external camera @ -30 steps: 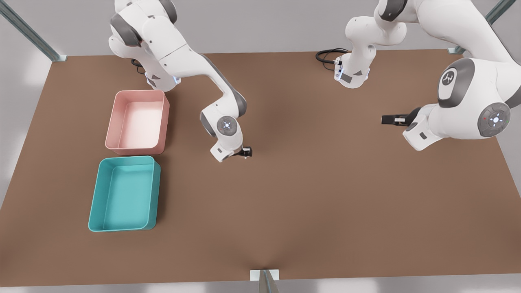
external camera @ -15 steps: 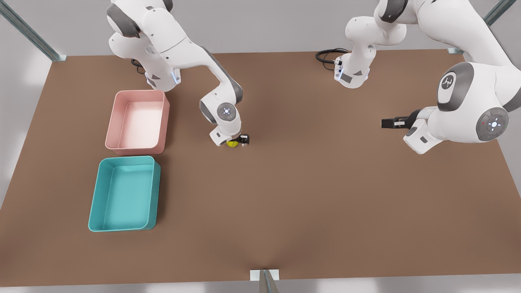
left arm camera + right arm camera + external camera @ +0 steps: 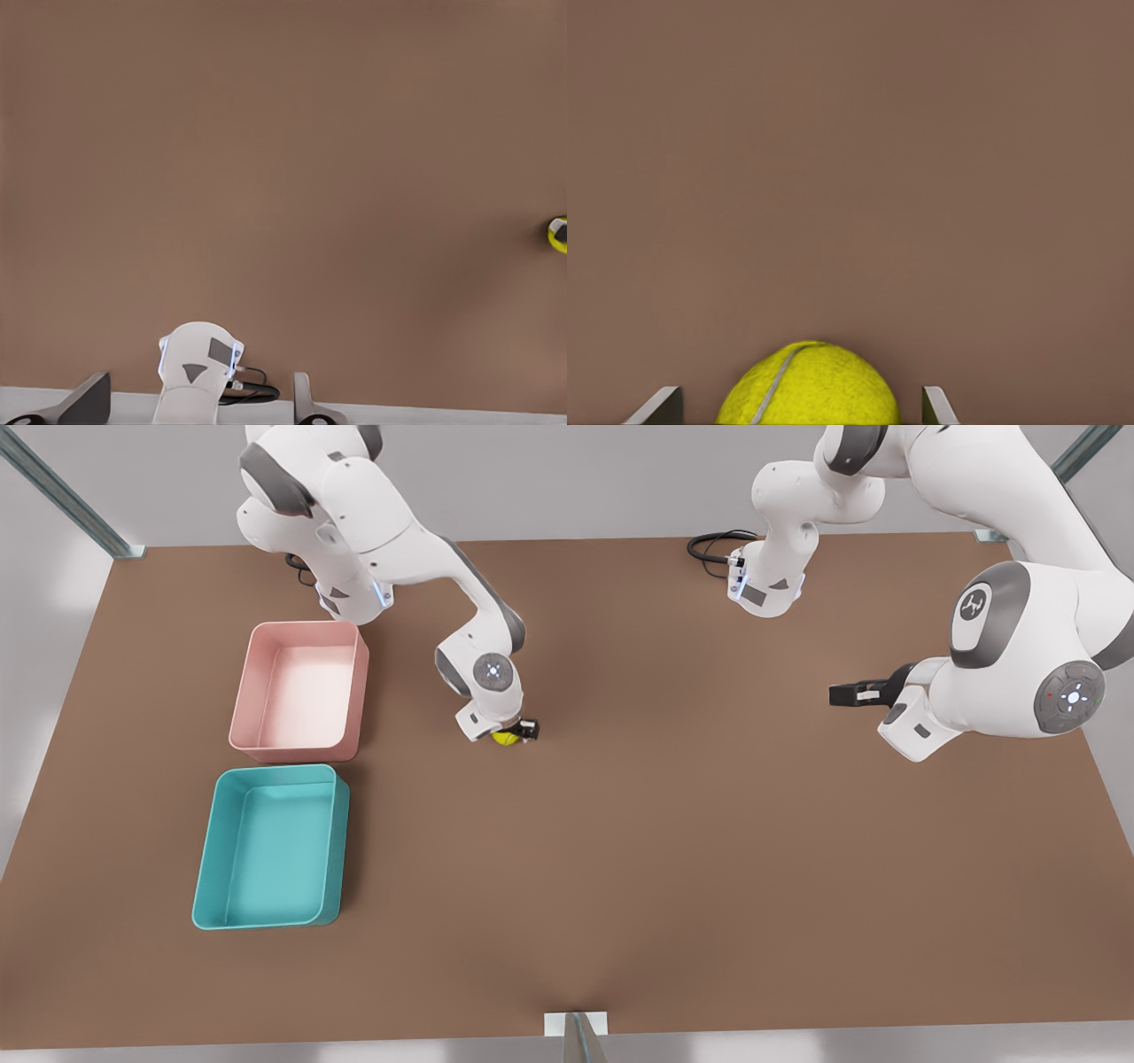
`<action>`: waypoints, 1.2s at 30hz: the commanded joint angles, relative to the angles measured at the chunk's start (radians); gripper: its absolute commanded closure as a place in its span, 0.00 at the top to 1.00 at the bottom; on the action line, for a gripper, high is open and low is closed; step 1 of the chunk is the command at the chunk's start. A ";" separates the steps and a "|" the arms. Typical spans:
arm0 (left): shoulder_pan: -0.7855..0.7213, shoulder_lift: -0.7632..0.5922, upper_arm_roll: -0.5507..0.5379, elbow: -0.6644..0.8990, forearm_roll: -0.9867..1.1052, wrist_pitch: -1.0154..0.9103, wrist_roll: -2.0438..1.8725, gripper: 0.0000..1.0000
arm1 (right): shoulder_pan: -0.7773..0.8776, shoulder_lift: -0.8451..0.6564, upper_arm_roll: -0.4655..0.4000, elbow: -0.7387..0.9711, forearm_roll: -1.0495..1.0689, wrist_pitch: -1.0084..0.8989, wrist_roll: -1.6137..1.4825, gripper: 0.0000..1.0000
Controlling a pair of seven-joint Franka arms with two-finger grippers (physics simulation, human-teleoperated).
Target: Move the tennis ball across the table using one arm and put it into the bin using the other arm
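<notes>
The tennis ball point(image 3: 505, 738), yellow-green with a pale seam, rests on the brown table point(image 3: 709, 868) a little left of centre in the front view. My right gripper point(image 3: 514, 733) is down over it, open. In the right wrist view the ball point(image 3: 808, 390) lies between the two fingertips with a small gap on each side. The teal bin point(image 3: 341, 841) stands at the front view's left, nearer the front edge. My left gripper point(image 3: 837, 693) waits open above the table at the front view's right. From its wrist view the ball point(image 3: 558, 235) shows far off.
A pink tub point(image 3: 306, 625) stands just behind the teal bin, close to the right arm. Both arm bases point(image 3: 766, 589) and a black cable point(image 3: 709, 549) are at the table's back edge. Brown tabletop stretches between the two grippers.
The right gripper has drawn back from its spot one second ago and come down lower. The ball, hidden under the hand then, now shows between its fingers. The left arm has barely shifted.
</notes>
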 commanded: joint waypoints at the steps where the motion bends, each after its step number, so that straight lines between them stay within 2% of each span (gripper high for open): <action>1: 0.000 -0.001 0.000 0.000 0.000 -0.002 -0.031 1.00 | 0.002 0.008 0.000 0.003 0.001 0.008 0.045 1.00; 9: 0.005 -0.001 0.002 0.000 -0.003 -0.005 -0.020 1.00 | 0.015 0.023 0.002 0.004 0.001 0.015 0.045 1.00; 10: 0.009 -0.001 0.002 0.002 -0.005 -0.025 -0.022 1.00 | 0.017 0.024 0.002 0.004 0.001 0.015 0.045 0.93; 12: 0.009 -0.001 0.000 0.002 -0.003 -0.025 -0.022 1.00 | 0.017 0.024 0.002 0.004 0.001 0.015 0.043 0.69; 13: 0.011 -0.001 0.000 0.002 -0.003 -0.025 -0.022 1.00 | 0.017 0.024 0.002 0.004 0.001 0.015 0.043 0.63; 17: 0.017 -0.001 0.000 0.000 -0.003 -0.040 -0.020 1.00 | -0.017 -0.031 0.002 0.007 0.001 -0.005 0.008 0.61; 19: 0.014 -0.001 -0.001 0.002 -0.012 -0.051 -0.020 1.00 | -0.127 -0.094 0.002 0.026 0.001 -0.073 -0.210 0.61; 22: 0.018 -0.003 -0.001 0.007 -0.014 -0.043 -0.020 1.00 | -0.383 -0.124 -0.009 0.153 0.001 -0.326 -0.755 0.61; 24: 0.014 -0.003 -0.001 0.006 -0.014 -0.045 -0.022 1.00 | -0.440 -0.120 -0.141 0.245 -0.015 -0.456 -1.092 0.61; 26: 0.014 -0.003 -0.001 0.007 -0.016 -0.046 -0.022 1.00 | -0.451 -0.115 -0.233 0.276 -0.082 -0.461 -1.224 0.61; 29: 0.014 -0.003 -0.001 0.006 -0.017 -0.051 -0.022 1.00 | -0.489 -0.066 -0.304 0.314 -0.150 -0.459 -1.259 0.62; 30: 0.015 -0.003 -0.003 0.005 -0.017 -0.051 -0.022 1.00 | -0.491 -0.057 -0.318 0.319 -0.148 -0.452 -1.268 0.68; 31: 0.017 -0.003 -0.002 0.005 -0.017 -0.052 -0.022 1.00 | -0.494 -0.052 -0.327 0.319 -0.134 -0.449 -1.267 1.00; 35: 0.012 -0.003 -0.003 0.003 -0.017 -0.054 -0.026 1.00 | -0.489 -0.052 -0.318 0.325 -0.084 -0.470 -1.187 1.00; 36: 0.012 -0.003 -0.003 0.002 -0.017 -0.054 -0.028 1.00 | -0.488 -0.071 -0.267 0.380 -0.061 -0.619 -1.074 1.00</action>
